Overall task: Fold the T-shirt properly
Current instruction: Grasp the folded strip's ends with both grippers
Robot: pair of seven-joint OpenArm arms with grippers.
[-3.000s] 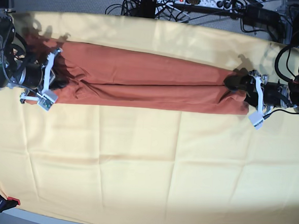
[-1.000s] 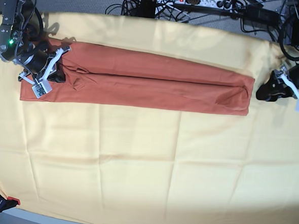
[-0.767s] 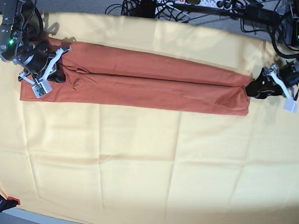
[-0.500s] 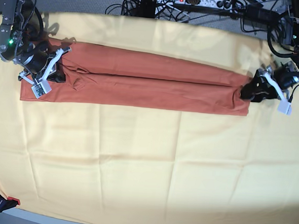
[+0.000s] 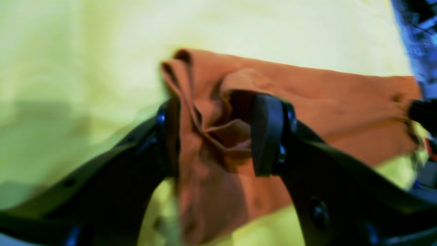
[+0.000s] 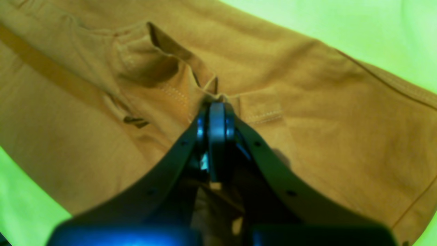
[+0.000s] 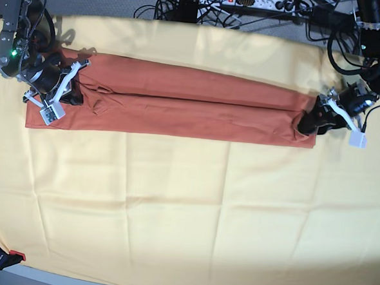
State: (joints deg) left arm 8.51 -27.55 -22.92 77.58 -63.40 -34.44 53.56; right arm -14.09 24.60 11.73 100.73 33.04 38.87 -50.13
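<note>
fingers (image 6: pixel 217 136) of right gripper (image 7: pixel 67 93) clenched on a pinch of fabric at one short end of the t-shirt (image 7: pixel 179 106), near the yellow cloth's (image 7: pixel 173 212) far corner on the base view's left. left gripper (image 7: pixel 311 121) spread wide, straddling a bunched ridge of fabric at the opposite short end, pads (image 5: pixel 268 133) on either side of it and not yet closed. garment laid as a long narrow band, side panels already turned in to a centre seam, parallel to the cloth's far edge and close to it. both ends probably taken so that the band can be lifted and doubled end over end. near half of the cloth bare. cables and power strip (image 7: pixel 250 1) beyond the far edge, clear of the garment. nothing between the two ends but the band itself.
</note>
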